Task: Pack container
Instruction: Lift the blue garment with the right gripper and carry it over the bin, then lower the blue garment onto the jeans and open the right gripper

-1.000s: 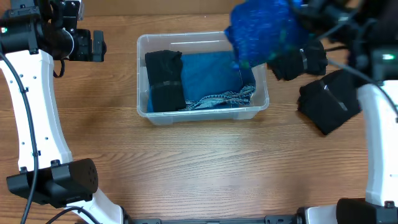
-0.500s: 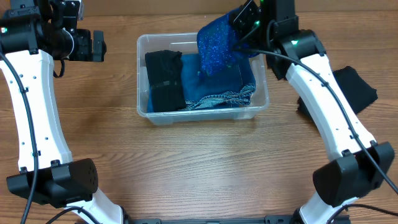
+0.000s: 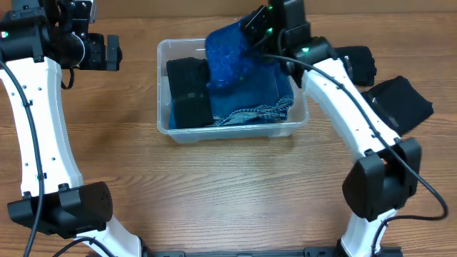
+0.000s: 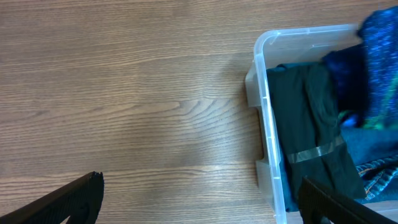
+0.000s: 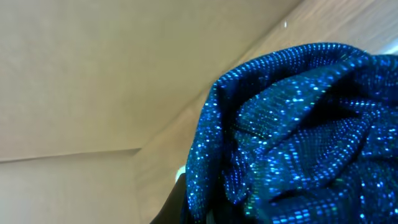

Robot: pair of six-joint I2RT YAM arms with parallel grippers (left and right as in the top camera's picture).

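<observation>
Right end effector [image 3: 251, 32] is clenched on a sparkly blue sequinned cloth [image 3: 227, 57], held over the far side of the clear rectangular plastic container [image 3: 235, 132]. The cloth hangs from it and covers the middle of the far rim, its lower edge dipping inside over the contents. Whether it touches them, I cannot tell. In my right wrist view the cloth [image 5: 298, 124] fills the lower right of the frame and partly hides my fingers.

The container sits on the wooden desk [image 3: 235, 193] at centre, below and just left of my right end effector. A folded black garment [image 3: 189, 96] lies along its left end. Blue denim fabric [image 3: 253, 100] covers the rest of the floor.

Left end effector [image 3: 107, 51] is released, with fingers [image 4: 68, 199] spread wide and nothing between them. It hovers over bare desk, left of the container and apart from it. My left wrist view shows the container's left rim [image 4: 266, 112] and the black garment inside, with a clear band across it.

Two dark cloth bundles lie on the desk to the right of the container: a larger one [image 3: 401, 103] and a smaller one [image 3: 358, 63], beyond my right arm.
</observation>
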